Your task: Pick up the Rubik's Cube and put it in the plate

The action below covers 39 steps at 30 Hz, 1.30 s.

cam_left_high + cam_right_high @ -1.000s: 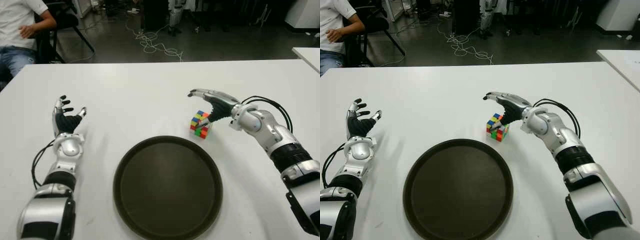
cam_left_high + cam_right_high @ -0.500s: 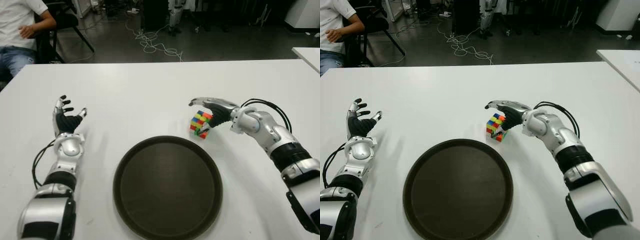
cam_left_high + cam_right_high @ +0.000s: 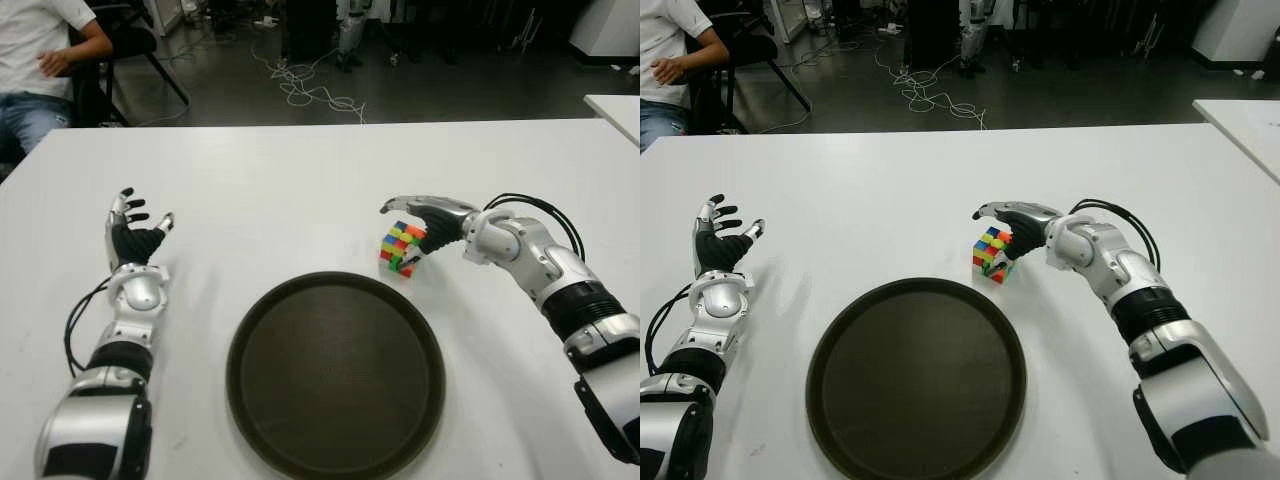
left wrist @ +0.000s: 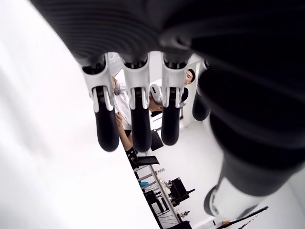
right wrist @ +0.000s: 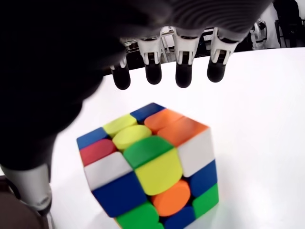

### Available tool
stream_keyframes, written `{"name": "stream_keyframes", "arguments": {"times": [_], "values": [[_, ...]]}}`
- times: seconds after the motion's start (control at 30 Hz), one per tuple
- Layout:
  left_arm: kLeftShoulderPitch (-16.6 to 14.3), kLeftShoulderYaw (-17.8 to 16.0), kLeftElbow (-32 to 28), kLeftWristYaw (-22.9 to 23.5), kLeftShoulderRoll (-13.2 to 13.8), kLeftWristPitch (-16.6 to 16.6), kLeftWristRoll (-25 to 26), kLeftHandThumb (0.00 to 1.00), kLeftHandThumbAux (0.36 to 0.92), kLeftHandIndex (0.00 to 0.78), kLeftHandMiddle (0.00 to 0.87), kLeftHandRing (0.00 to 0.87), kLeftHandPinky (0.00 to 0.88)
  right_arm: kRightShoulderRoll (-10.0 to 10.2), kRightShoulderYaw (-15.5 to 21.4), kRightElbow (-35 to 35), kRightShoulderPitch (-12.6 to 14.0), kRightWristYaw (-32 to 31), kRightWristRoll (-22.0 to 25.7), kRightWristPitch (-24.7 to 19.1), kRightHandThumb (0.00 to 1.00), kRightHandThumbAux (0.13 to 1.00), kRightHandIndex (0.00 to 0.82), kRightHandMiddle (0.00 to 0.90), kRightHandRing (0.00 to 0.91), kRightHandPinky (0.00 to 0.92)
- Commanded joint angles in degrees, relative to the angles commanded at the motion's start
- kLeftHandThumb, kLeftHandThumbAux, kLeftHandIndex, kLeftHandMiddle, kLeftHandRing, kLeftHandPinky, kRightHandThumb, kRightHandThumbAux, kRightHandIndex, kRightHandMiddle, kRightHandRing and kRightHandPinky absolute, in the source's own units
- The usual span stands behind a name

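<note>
A white table (image 3: 300,190) fills most of the scene, with a dark floor and cables beyond its far edge and a seated person (image 3: 40,50) at the far left. A second white table's corner (image 3: 615,105) shows at the far right.

On the near middle of the table lies a round dark plate (image 3: 335,372) with a raised rim, holding nothing.

The right hand (image 3: 425,222) reaches in from the right, its arm running back toward the near right corner. The palm faces down and left, the fingers (image 5: 183,69) stretched out over the far side of the cube and spread, not closed; the thumb comes in at the cube's right side. The right wrist view shows the fingertips apart from the cube's far face with white table between them, so the hand cups over the cube without clamping it. Whether the thumb touches it I cannot tell.

The left hand (image 3: 130,240) shows at the left of the table, well apart from the plate, palm facing inward and fingers (image 4: 136,124) spread and partly curled, holding nothing.

The Rubik's Cube (image 3: 398,247) sits just beyond the plate's far right rim, near it but not touching. Being a cube it has no long axis; it stands turned so that one vertical edge points toward the plate, and it looks slightly tilted.
</note>
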<state>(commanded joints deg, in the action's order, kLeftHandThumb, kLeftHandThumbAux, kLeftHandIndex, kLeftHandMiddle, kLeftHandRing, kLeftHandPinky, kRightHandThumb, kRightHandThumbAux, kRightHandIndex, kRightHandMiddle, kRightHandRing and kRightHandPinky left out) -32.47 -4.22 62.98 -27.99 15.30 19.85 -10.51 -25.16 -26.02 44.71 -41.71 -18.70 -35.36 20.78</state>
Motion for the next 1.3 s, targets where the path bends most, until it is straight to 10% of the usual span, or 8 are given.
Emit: {"name": "stream_keyframes", "arguments": {"times": [0.23, 0.73, 1.3], "values": [[0.12, 0.15, -0.55, 0.39, 0.05, -0.24, 0.05, 0.020, 0.786, 0.132, 0.323, 0.489, 0.553, 0.33, -0.55, 0.81, -0.24, -0.36, -0.40, -0.81, 0.000, 0.623, 0.079, 0.101, 0.086, 0.028], [0.38, 0.11, -0.62, 0.03, 0.10, 0.75, 0.02, 0.111, 0.771, 0.152, 0.230, 0.283, 0.368, 0.86, -0.28, -1.21, 1.33, -2.69, 0.75, -3.68, 0.000, 0.620, 0.076, 0.117, 0.103, 0.053], [0.26, -0.55, -0.39, 0.14, -0.32, 0.77, 0.86, 0.088, 0.765, 0.139, 0.255, 0.311, 0.385, 2.53, -1.90, 5.25, 0.01, -0.46, 0.00, -1.11, 0.000, 0.625, 0.104, 0.117, 0.093, 0.026]]}}
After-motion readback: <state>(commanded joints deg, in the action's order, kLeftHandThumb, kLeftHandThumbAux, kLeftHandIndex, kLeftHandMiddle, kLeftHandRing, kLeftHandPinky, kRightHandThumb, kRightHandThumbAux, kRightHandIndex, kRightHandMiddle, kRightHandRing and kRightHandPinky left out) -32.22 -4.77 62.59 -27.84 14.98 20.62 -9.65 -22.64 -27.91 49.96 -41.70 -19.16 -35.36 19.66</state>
